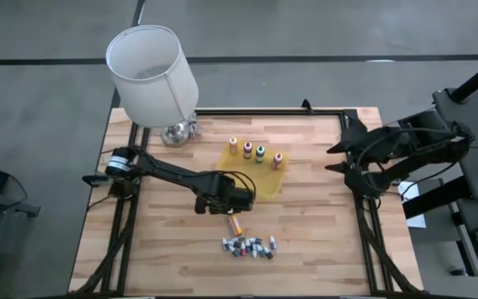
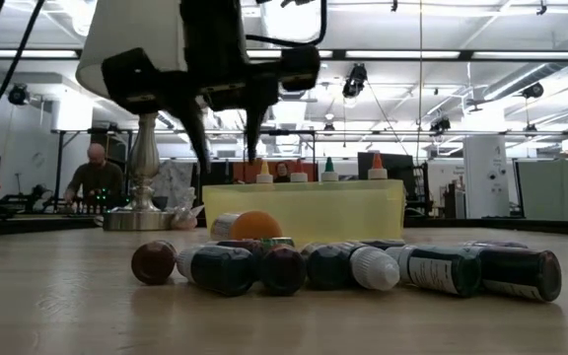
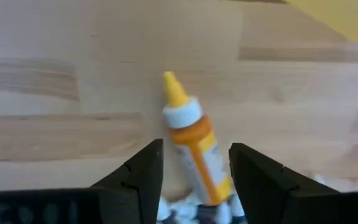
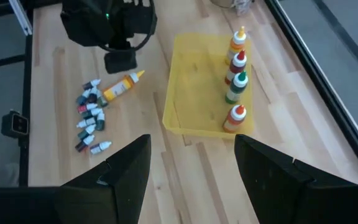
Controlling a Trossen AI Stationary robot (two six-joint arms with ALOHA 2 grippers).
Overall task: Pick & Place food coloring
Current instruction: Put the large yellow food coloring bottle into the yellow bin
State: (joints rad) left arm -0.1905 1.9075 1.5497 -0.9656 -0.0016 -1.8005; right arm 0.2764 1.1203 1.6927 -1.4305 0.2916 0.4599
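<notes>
Bottles of food colouring sit in three places on the wooden worktop [image 1: 305, 249] in the high view. Four upright squeeze bottles [image 1: 254, 153] stand in a row along the far edge of the yellow tray [image 1: 260, 178], with yellow, red, green and orange-red bodies and matching tips. A lone orange bottle [image 1: 236, 224] lies on its side just beside the near edge of the tray. A cluster of tiny vials [image 1: 247, 246] lies nearer still, touching one another. The left claw [image 1: 237, 201] hovers over the lying bottle, released, grasping nothing. The right claw [image 1: 334, 158] waits at the right edge of the worktop, also released. A white lampshade [image 1: 150, 73] stands at the far left corner.

From the low view, the vials [image 2: 363, 266] lie in a row in front, dark-bodied with white caps; the orange bottle [image 2: 254, 225] shows behind them, and four tips rise above the tray wall [image 2: 343, 212]. A person [image 2: 95, 177] sits in the room behind.

The left wrist view shows the orange bottle [image 3: 194, 146] lying slanted between the dark fingers [image 3: 138, 180], apart from both; it has a yellow pointed tip and a white collar.

The right wrist view shows the tray [image 4: 191, 93], the four standing bottles [image 4: 236, 74] along one wall, and the orange bottle [image 4: 122, 86] beside the vials [image 4: 91, 115].
</notes>
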